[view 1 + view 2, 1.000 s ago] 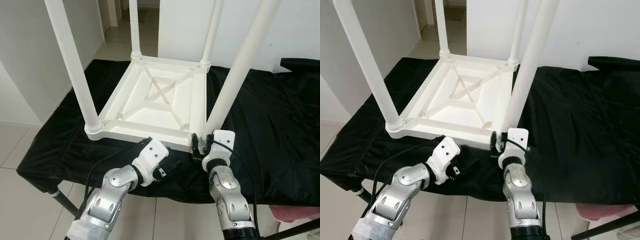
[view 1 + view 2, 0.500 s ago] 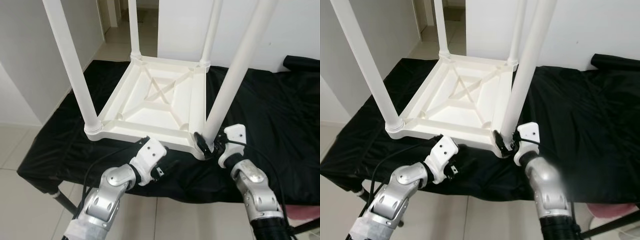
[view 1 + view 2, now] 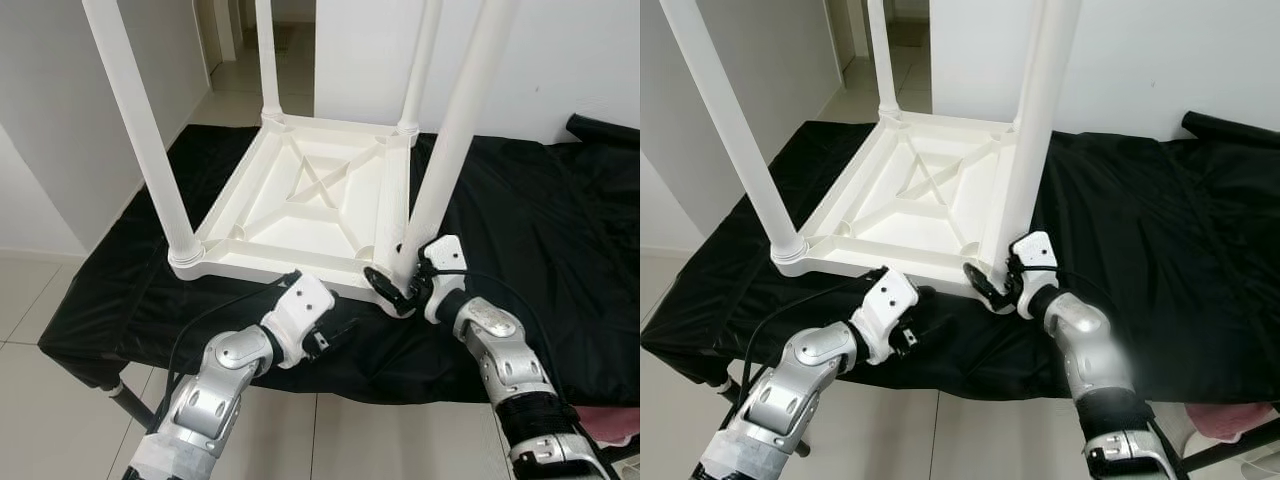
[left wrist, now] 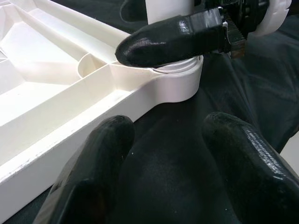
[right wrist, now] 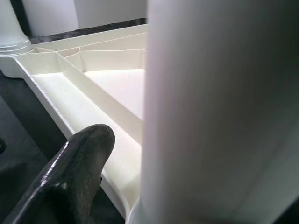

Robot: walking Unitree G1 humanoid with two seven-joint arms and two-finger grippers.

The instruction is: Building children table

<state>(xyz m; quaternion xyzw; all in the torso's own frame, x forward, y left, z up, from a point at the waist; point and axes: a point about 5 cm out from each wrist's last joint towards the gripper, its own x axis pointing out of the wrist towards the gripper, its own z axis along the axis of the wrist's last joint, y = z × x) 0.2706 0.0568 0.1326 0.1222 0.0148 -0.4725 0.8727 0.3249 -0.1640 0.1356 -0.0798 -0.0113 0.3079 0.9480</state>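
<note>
A white children's table [image 3: 310,195] lies upside down on a black cloth [image 3: 540,220], its four legs pointing up. My right gripper [image 3: 398,285] is at the near right corner, open around the base of the near right leg [image 3: 450,130]. In the left wrist view one of its black fingers [image 4: 173,39] lies across that leg's collar. In the right wrist view the leg [image 5: 219,112] stands close beside a finger [image 5: 74,177]. My left gripper [image 3: 335,335] rests open on the cloth just in front of the table's near rim [image 4: 93,121], holding nothing.
The cloth-covered stand ends close to me, with tiled floor [image 3: 40,300] below and to the left. White walls and a doorway [image 3: 235,40] lie behind. A black bundle [image 3: 605,128] sits at the far right and something pink [image 3: 610,425] low on the right.
My right wrist swung out to the right and came back in, and its fingers now stand open around the near right leg's base from the side. The left gripper has stayed put.
</note>
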